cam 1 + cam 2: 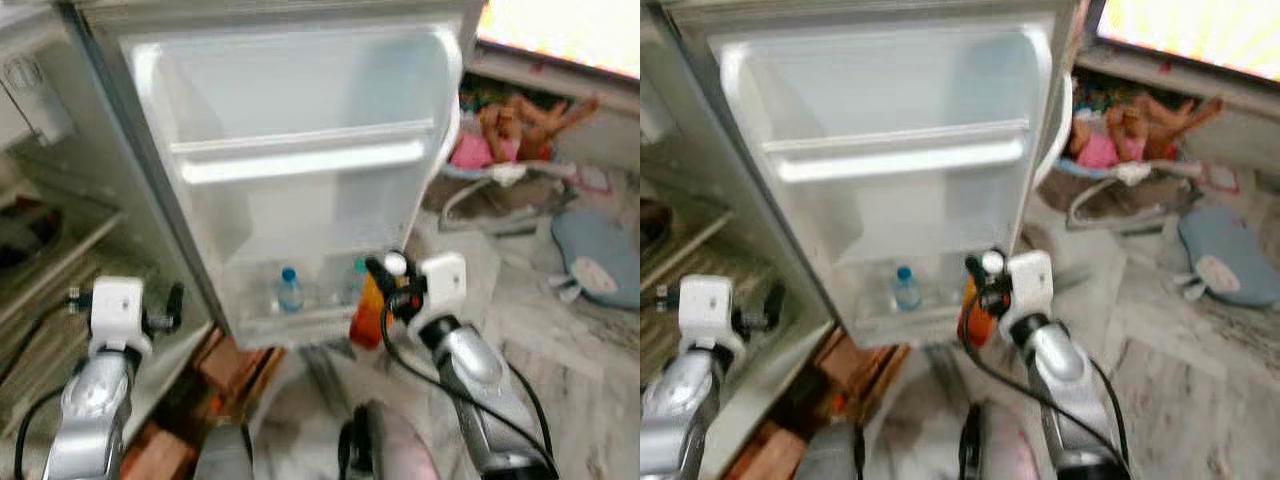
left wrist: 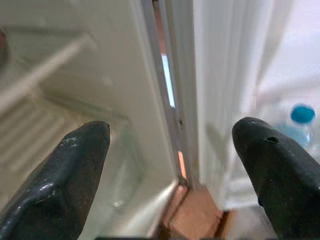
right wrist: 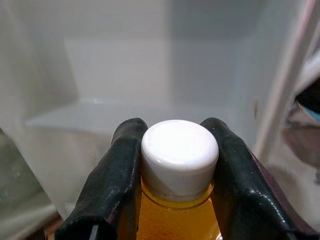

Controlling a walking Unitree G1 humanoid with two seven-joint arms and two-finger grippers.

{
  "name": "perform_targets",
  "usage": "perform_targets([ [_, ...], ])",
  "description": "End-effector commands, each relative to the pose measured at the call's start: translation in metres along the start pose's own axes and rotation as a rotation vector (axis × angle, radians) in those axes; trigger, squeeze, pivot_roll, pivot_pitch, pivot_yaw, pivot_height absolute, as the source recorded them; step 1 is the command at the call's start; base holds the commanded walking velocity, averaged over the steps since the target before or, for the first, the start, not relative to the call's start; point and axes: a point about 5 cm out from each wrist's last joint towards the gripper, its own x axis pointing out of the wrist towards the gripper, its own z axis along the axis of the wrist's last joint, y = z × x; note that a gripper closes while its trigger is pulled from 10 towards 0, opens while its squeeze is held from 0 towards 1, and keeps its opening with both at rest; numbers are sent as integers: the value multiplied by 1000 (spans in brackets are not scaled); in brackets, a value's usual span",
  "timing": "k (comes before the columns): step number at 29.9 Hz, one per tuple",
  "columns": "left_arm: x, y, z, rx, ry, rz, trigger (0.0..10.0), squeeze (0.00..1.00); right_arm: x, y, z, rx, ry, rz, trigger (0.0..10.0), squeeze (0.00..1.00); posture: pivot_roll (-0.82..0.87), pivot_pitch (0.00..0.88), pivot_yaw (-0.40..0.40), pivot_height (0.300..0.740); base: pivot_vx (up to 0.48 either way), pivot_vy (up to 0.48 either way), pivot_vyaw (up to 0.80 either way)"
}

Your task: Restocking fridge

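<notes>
Head views: fridge door [image 1: 300, 160] stands open, two shelves. One water bottle [image 1: 289, 291], blue cap, sits in the lower door shelf at 6 o'clock; a second bottle beside it is too blurred to confirm. One orange bottle [image 1: 368, 312] hangs just outside the shelf's right end.

Left wrist view: left gripper [image 2: 175, 150], fingers apart, holds nothing.

Right wrist view: right gripper [image 3: 175, 165] clamped on the orange bottle's neck below its white cap [image 3: 180, 152]. No legible labels.

A lived-in home: open fridge door [image 1: 300, 160] with a bottle [image 1: 288, 290] in its lower shelf, marble-look floor [image 1: 560, 340], a small child in a baby bouncer and a cushion [image 1: 600, 255] beside a bright TV screen.
</notes>
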Motion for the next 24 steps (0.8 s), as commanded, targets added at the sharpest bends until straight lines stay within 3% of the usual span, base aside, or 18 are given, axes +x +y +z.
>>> perform_targets([
  [1, 1, -1, 4, -40, -18, -12, 10000, 0, 5, -1, 7, -12, -36, 7, 10000, 0, 114, 79, -24, 640, 0, 0, 0],
  [8, 9, -4, 10, -38, -64, -29, 10000, 0, 14, 3, 12, -43, -58, 37, 10000, 0, 114, 81, -22, 640, 0, 0, 0],
  [24, 14, -6, 17, -51, -104, -64, 10000, 0, 29, 10, 20, -95, -106, 81, 10000, 0, 116, 83, -13, 640, 199, 318, 0],
])
